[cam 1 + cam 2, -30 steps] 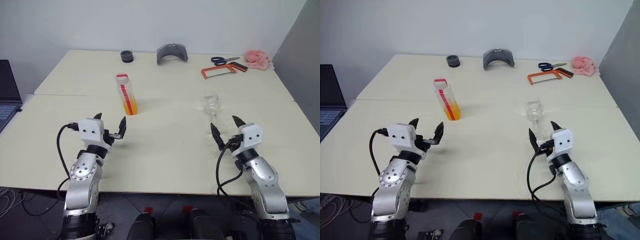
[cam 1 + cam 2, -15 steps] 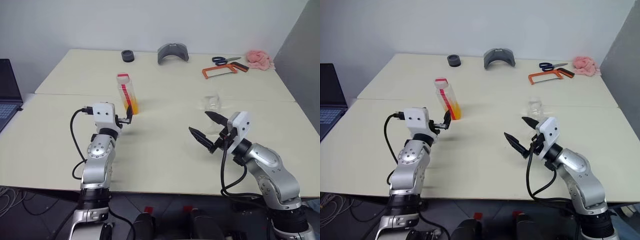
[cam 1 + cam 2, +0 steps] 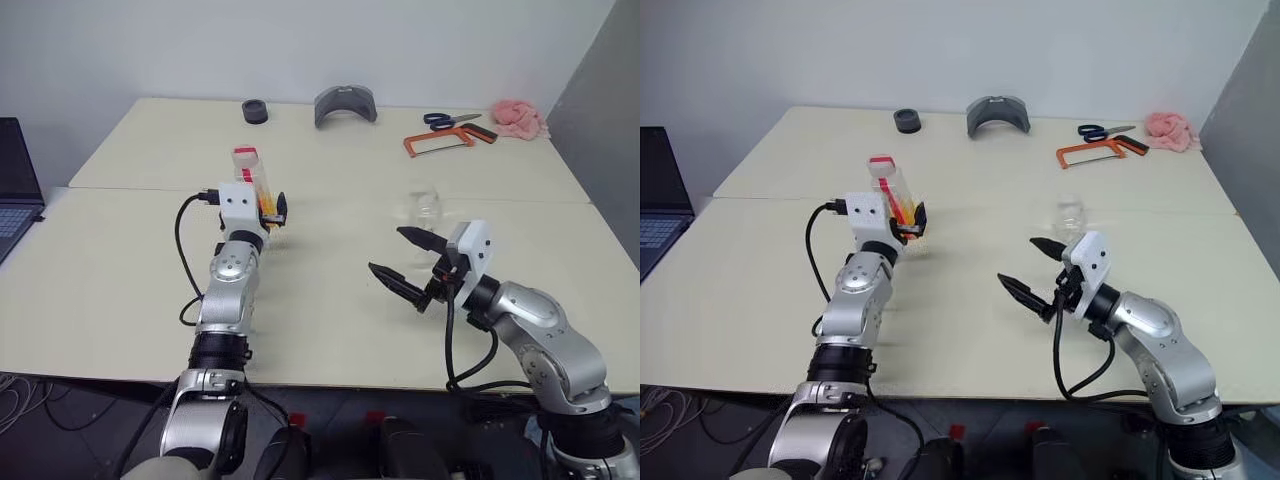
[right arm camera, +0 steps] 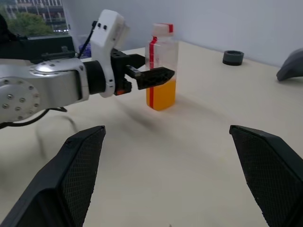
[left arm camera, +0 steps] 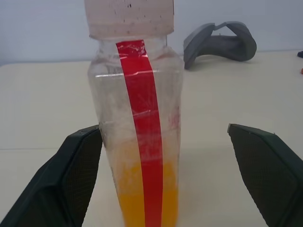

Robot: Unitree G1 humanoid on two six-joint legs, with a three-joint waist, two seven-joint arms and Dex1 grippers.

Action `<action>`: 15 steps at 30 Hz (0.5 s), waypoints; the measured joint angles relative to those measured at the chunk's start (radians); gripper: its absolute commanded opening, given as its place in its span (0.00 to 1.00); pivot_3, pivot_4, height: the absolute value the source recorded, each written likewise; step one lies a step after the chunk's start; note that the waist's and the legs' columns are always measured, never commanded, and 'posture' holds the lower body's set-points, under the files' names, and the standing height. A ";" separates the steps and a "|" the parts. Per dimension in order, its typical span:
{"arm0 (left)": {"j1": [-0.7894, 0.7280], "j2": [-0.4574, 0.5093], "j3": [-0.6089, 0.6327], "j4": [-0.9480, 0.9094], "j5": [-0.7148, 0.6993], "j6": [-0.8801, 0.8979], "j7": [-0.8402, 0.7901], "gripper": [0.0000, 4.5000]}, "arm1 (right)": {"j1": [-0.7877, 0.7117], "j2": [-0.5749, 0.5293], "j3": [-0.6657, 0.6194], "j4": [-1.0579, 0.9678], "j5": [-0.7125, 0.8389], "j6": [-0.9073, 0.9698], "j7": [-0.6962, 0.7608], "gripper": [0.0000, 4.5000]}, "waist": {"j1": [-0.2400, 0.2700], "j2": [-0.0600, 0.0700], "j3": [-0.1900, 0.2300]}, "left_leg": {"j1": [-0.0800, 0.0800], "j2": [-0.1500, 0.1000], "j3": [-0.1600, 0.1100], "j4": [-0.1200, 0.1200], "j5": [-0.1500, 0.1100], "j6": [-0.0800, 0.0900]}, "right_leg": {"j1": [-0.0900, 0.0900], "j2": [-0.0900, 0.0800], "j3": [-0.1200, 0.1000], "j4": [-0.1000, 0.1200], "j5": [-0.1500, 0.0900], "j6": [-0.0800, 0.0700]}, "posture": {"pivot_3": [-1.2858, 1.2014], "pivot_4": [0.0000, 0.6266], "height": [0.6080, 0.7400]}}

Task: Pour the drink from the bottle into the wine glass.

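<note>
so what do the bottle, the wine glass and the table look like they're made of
Bottle: probably thin clear plastic, glossy and slightly scuffed, with a matte white cap; the drink shows through it.
Wine glass: looks like clear colourless glass, nearly invisible against the tabletop; plastic can't be ruled out.
Table: smooth matte cream top, likely laminate.

Your left gripper [image 3: 908, 226] sits spread around the bottle [image 3: 893, 197]. Your right gripper [image 3: 1032, 268] hangs wide apart near the wine glass [image 3: 1069, 218].
</note>
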 measured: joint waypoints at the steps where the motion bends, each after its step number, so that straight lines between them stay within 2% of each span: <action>1: -0.011 0.000 0.000 0.012 0.004 -0.005 0.007 0.99 | -0.008 -0.003 0.000 -0.002 0.008 0.005 0.004 1.00 | 0.000 0.000 0.000 | 0.000 0.000 0.000 0.000 0.000 0.000 | 0.000 0.000 0.000 0.000 0.000 0.000 | 0.52 0.24 1.00; 15: -0.139 0.012 0.008 0.181 0.020 -0.038 0.063 0.99 | -0.047 -0.013 -0.001 0.003 0.014 0.024 0.018 1.00 | 0.000 0.000 0.000 | -0.001 0.000 0.000 0.000 0.000 0.000 | -0.001 0.000 -0.001 0.000 0.000 0.000 | 0.52 0.24 1.00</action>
